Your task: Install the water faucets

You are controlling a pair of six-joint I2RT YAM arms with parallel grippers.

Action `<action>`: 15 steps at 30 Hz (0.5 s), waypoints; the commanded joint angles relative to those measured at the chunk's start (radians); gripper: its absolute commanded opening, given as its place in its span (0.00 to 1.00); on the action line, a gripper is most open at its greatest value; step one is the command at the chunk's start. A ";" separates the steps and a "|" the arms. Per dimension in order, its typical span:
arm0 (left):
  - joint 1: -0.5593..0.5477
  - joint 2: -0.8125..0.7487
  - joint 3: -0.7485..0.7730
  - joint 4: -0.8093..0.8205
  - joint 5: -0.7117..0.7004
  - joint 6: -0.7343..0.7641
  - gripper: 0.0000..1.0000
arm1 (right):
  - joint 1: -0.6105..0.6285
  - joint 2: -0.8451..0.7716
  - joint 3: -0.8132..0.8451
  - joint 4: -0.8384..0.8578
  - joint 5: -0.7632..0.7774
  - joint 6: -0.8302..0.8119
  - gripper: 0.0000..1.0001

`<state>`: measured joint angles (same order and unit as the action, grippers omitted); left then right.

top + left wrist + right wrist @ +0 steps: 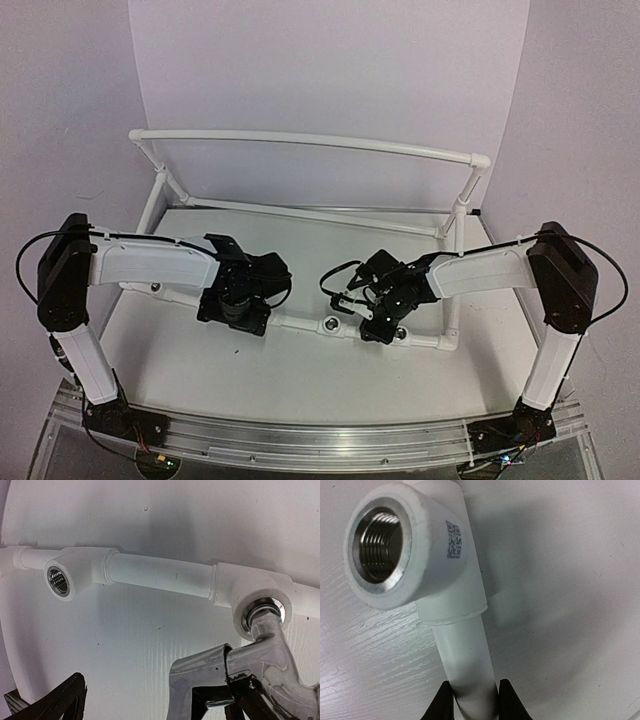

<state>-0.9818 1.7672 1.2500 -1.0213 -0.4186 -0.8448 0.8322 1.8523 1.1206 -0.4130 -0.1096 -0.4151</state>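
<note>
Nearest, at 6 o'clock in the overhead view, a metal rail (320, 442) carries both arms. They reach forward to the front pipe (300, 325), which lies across the white table (200, 370).

The left claw (157, 695) hangs over that pipe, at about 8 o'clock from the table's middle. Its jaws stand wide apart and clamp nothing that I can see. In its own camera one finger (62, 701) shows at 7 o'clock, well clear of the faucet (265, 650). The other finger is at 5 o'clock, just beside the faucet's handle.

The faucet sits at 4 o'clock in that view, its neck entered in the metal-lined mouth of a pipe fitting and its body pointing back toward the claw. I judge it is started in the thread. The wide jaws would suit either letting go or taking a fresh hold for another turn.

At 10 o'clock an empty socket (57, 580) faces outward, most likely meant for another faucet.

The right claw (474, 702), at 4 o'clock from the table's middle, is closed on the front pipe with a finger pressed to each side. It is probably bracing the frame against twisting. Beyond its fingers, at 11 o'clock, a second socket (380, 545) is also empty.

Farthest, at 12 o'clock, the back rail (300, 140) stands raised on uprights near the wall.
</note>
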 commanded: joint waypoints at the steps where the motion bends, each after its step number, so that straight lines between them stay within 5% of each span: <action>1: 0.034 -0.051 -0.008 -0.036 -0.078 0.015 0.95 | 0.002 0.020 -0.038 -0.066 0.027 0.056 0.08; 15: 0.075 -0.133 -0.040 -0.002 -0.089 0.038 0.97 | 0.002 0.021 -0.033 -0.066 0.013 0.063 0.08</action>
<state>-0.9414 1.7165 1.2253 -1.0240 -0.4231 -0.8017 0.8322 1.8523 1.1206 -0.4091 -0.1116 -0.4179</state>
